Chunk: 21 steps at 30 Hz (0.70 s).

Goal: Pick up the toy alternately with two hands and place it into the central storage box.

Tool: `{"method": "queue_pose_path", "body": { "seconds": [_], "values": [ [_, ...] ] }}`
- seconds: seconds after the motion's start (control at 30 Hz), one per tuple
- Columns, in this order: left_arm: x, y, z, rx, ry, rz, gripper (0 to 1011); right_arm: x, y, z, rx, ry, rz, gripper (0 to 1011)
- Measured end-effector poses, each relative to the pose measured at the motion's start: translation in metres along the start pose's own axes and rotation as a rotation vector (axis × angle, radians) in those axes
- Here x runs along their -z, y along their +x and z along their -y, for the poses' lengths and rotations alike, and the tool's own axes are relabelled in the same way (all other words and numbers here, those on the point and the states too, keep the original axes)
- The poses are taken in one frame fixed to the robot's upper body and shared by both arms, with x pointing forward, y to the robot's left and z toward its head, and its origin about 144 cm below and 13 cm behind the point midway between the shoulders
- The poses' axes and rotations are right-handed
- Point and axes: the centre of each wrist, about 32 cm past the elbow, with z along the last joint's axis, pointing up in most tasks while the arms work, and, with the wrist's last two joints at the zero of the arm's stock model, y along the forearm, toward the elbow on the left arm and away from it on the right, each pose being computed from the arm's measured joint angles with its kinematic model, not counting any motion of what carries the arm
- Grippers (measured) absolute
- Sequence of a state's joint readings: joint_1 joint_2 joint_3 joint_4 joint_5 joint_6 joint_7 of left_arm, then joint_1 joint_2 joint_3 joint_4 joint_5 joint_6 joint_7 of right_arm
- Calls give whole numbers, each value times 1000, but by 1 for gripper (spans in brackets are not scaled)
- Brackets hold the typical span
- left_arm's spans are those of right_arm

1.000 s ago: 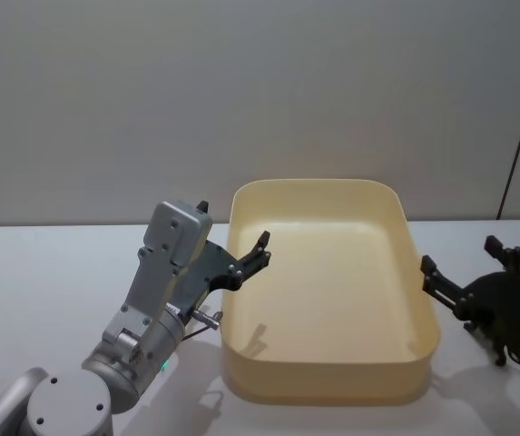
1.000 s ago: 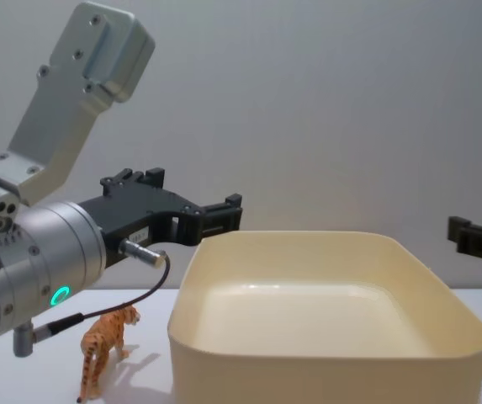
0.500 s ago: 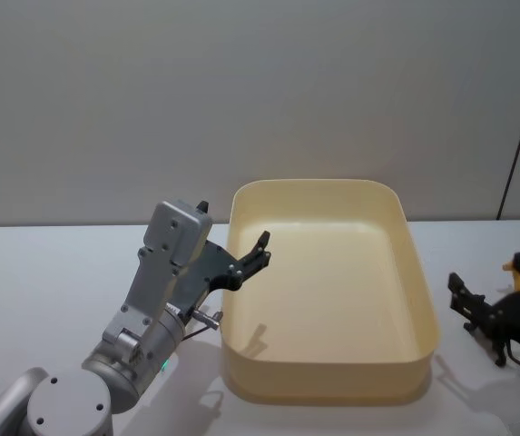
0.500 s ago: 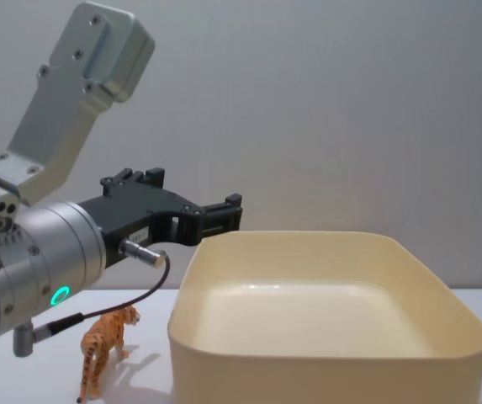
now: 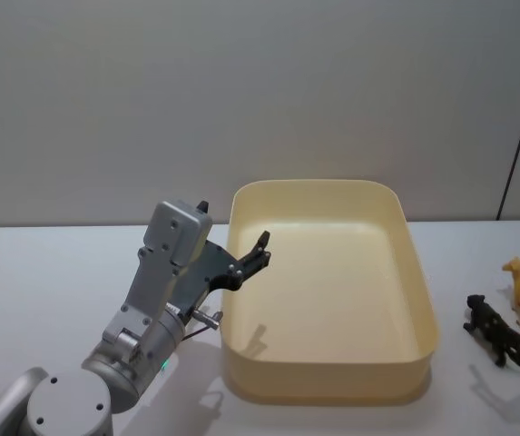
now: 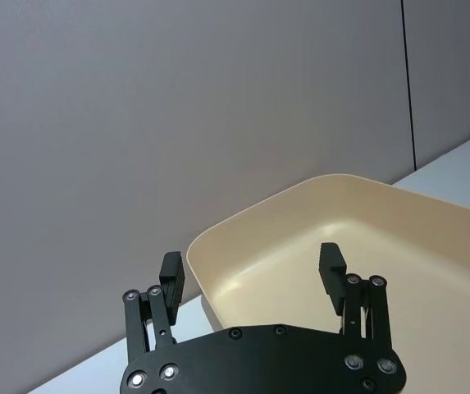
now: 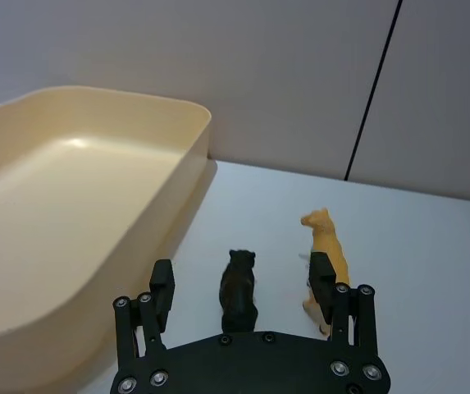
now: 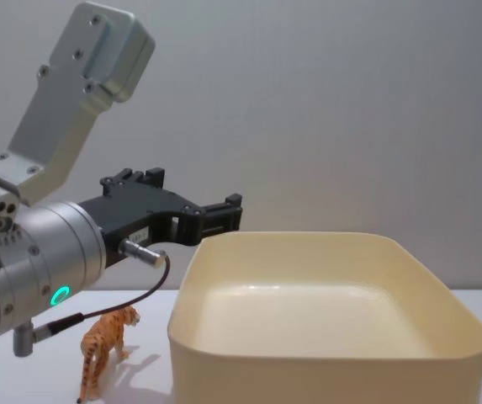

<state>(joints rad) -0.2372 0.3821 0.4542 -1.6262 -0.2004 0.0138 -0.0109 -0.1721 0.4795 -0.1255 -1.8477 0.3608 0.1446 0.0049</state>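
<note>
White table [image 7: 431, 246], right gripper [image 7: 241, 277] spread wide, empty

Central storage box [image 5: 323, 383]: large cream-yellow tub, rectangular, rounded corners, sloping walls, upright, open side up.

Tiger toy [image 8: 104, 347]: orange with dark stripes, standing on its legs just beside the box's left wall.

Black animal figure [image 7: 239, 289]: upright, near the box's right side but apart from it. Yellow animal figure [image 7: 326, 250]: upright, just beside the black one, on the side away from the box.

Left gripper [image 6: 251, 269]: raised at the box's left rim, fingers spread, pointing over the tub.

Right gripper [image 7: 241, 275]: low, fingers spread wide, seemingly either side of the black animal figure; contact unclear.
</note>
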Motion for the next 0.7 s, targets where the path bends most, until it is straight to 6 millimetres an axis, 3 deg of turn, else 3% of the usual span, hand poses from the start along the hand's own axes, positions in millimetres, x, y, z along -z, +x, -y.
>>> {"method": "queue_pose_path", "body": {
  "seconds": [0.7],
  "values": [
    [0,0,0,0,0,0,1002,21,0,-26,-11,-136,14,1001]
  ]
}}
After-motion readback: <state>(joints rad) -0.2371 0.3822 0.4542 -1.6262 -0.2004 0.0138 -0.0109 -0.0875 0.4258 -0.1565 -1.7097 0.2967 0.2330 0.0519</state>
